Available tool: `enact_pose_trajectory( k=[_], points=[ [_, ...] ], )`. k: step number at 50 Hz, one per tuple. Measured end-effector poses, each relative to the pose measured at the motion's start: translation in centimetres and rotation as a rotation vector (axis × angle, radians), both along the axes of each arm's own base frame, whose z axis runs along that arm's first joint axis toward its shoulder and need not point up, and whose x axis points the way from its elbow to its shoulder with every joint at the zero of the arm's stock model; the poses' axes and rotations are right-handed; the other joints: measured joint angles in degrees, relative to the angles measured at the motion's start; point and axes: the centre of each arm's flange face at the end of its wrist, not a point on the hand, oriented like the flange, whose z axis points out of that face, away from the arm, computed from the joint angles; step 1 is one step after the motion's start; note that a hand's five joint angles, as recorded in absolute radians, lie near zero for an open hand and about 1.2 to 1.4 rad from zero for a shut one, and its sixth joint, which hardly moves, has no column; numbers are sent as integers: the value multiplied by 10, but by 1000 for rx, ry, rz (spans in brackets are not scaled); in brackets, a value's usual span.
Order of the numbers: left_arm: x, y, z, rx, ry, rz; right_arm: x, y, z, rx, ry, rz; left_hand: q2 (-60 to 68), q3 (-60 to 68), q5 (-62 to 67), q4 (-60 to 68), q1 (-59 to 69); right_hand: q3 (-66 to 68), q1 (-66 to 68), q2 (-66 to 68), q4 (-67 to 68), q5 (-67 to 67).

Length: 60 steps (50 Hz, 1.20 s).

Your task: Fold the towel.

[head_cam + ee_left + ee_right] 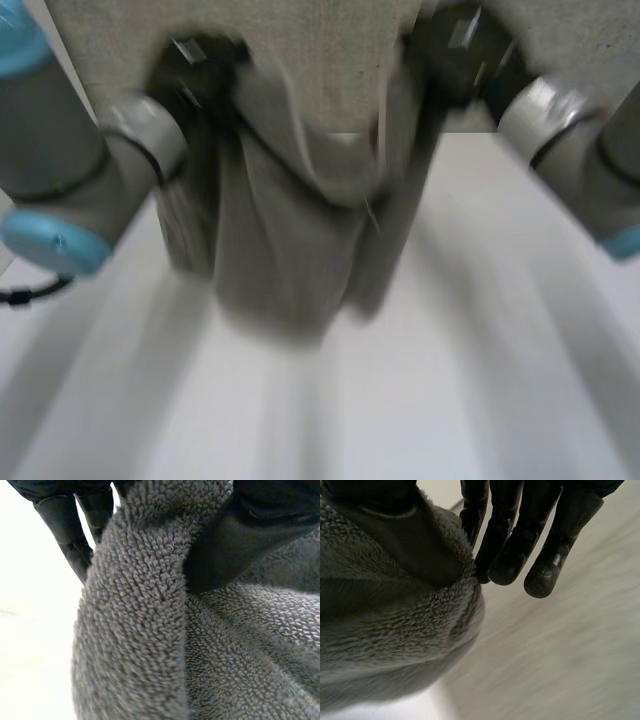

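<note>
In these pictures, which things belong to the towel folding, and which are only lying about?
For the job: grey terry towel, hanging; left hand, pinching it; right hand, pinching it.
Not part of it: white table below.

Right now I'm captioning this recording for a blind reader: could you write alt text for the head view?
A grey towel hangs bunched over the white table. The left hand and the right hand grip it near its top, one at each side.
</note>
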Motion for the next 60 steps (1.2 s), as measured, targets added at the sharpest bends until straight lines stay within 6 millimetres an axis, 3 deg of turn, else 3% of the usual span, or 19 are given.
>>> enact_pose_trajectory(
  k=[2,5,8,10,15,19,25,29,36,40,45,50,52,55,60],
  points=[
    [16,-17,29,-64,165,88,-7,-4,42,-124,-193,-15,0,1,0,5,0,0,1,12,0,1],
    [39,-30,65,-156,394,161,-17,-1,76,-210,-370,-11,0,1,0,8,0,0,1,12,0,2],
    [57,-32,83,-214,556,173,-21,0,80,-194,-422,-7,5,1,0,8,0,0,1,19,0,2],
    [61,-31,84,-221,598,165,-20,0,74,-161,-410,-8,10,1,0,8,0,0,1,23,0,2],
    [59,-25,55,-157,586,121,-9,3,40,-47,-277,-9,11,2,4,8,1,0,1,23,0,3],
    [51,-19,14,-47,505,78,2,8,8,29,-157,-4,11,2,10,8,1,0,5,23,0,5],
    [46,-1,-65,163,351,39,11,15,-48,171,-14,0,-83,-115,-74,-101,-15,0,5,23,0,5],
    [52,14,-118,295,233,58,11,21,-94,292,60,-1,-118,-147,-113,-134,-68,0,5,23,0,5],
    [77,38,-173,433,68,131,2,36,-157,442,203,-27,-151,-176,-145,-166,-103,3,5,23,0,5],
    [89,51,-183,469,9,156,-5,44,-169,476,278,-38,-151,-178,-145,-166,-103,3,5,23,0,5],
    [97,73,-179,490,-47,162,-14,59,-161,515,366,-40,-182,-211,-178,-199,-135,-32,-12,-14,-31,-21],
    [99,99,-165,511,-77,145,-25,85,-147,594,470,-16,-361,-392,-356,-377,-315,-395,-373,-373,-395,-395],
    [99,108,-159,514,-82,134,-29,93,-142,618,506,-5,-507,-535,-499,-519,-462,-545,-525,-525,-544,-550],
    [98,117,-150,505,-80,113,-32,103,-131,623,541,8,-649,-688,-657,-670,-608,-622,-589,-601,-616,-615],
    [94,116,-134,458,-60,70,-30,101,-107,532,494,2,-686,-723,-700,-700,-635,-622,-597,-601,-616,-615]
  ],
)
